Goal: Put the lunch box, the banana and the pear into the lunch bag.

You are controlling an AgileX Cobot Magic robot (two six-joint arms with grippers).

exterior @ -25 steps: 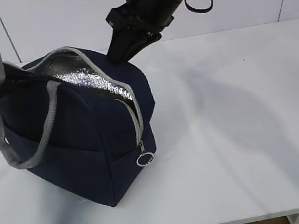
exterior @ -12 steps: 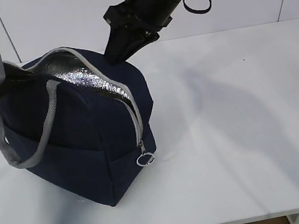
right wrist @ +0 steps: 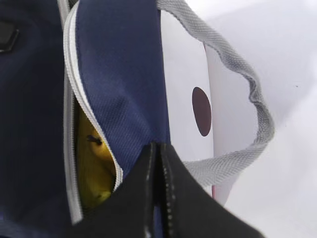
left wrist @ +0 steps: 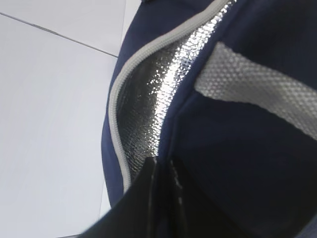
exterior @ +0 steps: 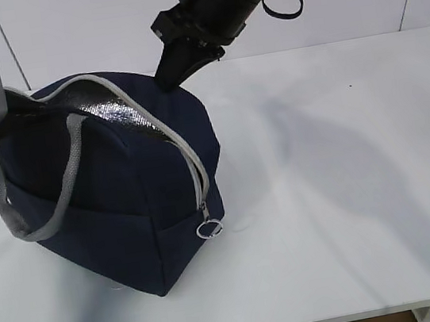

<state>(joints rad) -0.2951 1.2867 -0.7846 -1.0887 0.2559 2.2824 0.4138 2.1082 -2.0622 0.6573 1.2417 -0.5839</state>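
Observation:
The navy lunch bag (exterior: 124, 198) stands on the left of the white table, its top unzipped and a strip of silver lining (exterior: 116, 111) showing. My left gripper (left wrist: 161, 166) is shut on the bag's near rim beside the foil (left wrist: 148, 114). My right gripper (right wrist: 157, 148) is shut on the navy top flap (right wrist: 124, 74) at the far rim; it reaches down to the bag's back top corner (exterior: 172, 71). Through the opening, yellow fruit (right wrist: 91, 163) with a short dark stem, the pear, lies inside. I cannot make out the banana. The lunch box is hidden.
Grey webbing handles hang on the near side (exterior: 70, 181) and over the white spotted side (right wrist: 247, 104). The zipper's ring pull (exterior: 208, 228) dangles at the bag's front corner. White table (exterior: 347, 190) stretches right of the bag; a wall stands behind.
My right gripper's jaws have closed on the far flap. The opening has narrowed, with less foil showing. The left arm has not moved.

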